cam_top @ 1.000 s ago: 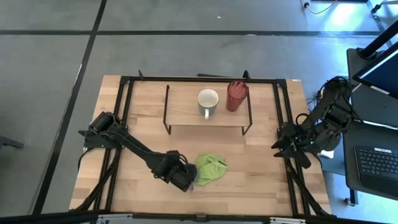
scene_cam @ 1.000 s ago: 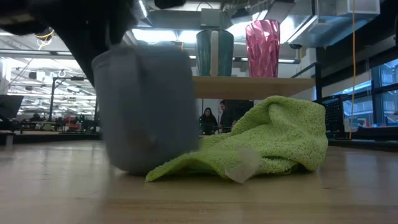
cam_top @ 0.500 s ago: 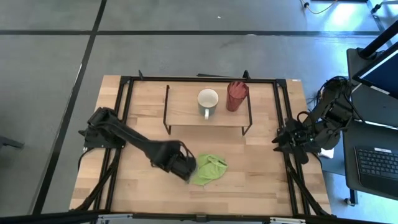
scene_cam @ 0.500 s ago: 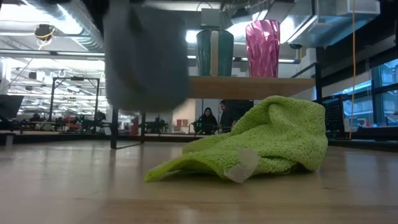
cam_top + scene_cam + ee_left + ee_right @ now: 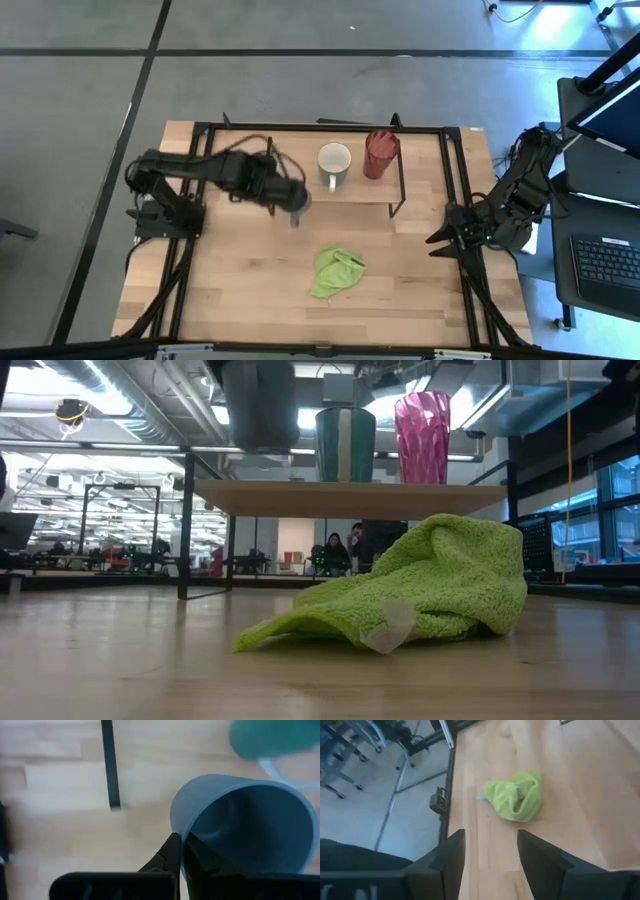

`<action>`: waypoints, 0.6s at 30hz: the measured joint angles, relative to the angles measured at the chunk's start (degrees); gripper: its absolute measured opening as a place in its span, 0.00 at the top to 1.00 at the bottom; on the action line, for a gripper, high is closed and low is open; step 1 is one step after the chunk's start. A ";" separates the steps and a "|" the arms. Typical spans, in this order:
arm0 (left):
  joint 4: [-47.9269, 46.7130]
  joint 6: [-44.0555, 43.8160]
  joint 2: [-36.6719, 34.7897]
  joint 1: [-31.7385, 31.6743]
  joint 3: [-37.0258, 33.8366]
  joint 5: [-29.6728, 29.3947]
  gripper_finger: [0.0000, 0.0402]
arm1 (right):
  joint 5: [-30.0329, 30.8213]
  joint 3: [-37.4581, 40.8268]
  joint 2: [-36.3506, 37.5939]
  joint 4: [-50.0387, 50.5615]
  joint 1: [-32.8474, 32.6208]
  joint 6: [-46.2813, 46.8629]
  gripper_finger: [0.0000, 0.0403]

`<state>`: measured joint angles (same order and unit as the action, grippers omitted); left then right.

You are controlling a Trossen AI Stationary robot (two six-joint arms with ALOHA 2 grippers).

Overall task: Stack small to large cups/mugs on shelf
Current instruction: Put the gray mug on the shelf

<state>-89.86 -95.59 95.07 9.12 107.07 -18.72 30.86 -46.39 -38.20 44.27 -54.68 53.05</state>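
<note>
Left tool (image 5: 179,851) pinches grey-blue mug (image 5: 245,825) rim above the shelf (image 5: 300,185).

The desk (image 5: 240,300) is a light wooden top edged by a black metal frame. On it stands the shelf (image 5: 300,185), a low light-wood board on thin black rod legs, set toward the far side of the desk. Two vessels stand upright on the shelf: the teal mug (image 5: 335,161) near its middle, handle toward the desk's near edge, and the red ribbed tumbler (image 5: 380,154) just beside it, toward the right arm's side. On the bare desk, in front of the shelf, lies a crumpled light green cloth (image 5: 335,272), well apart from the shelf's legs.
</note>
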 joint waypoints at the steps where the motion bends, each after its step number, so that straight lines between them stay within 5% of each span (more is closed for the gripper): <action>1: -0.06 1.89 0.00 -1.84 0.00 0.25 1.00 | 0.04 0.98 0.23 -1.40 0.01 0.67 0.55; 18: -0.18 25.70 -0.02 -23.80 5.87 13.17 1.00 | 2.55 4.56 0.64 -7.04 0.00 2.15 0.55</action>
<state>-90.04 -69.89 95.04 -14.68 112.94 -5.54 33.41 -41.82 -37.56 37.23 -54.68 55.20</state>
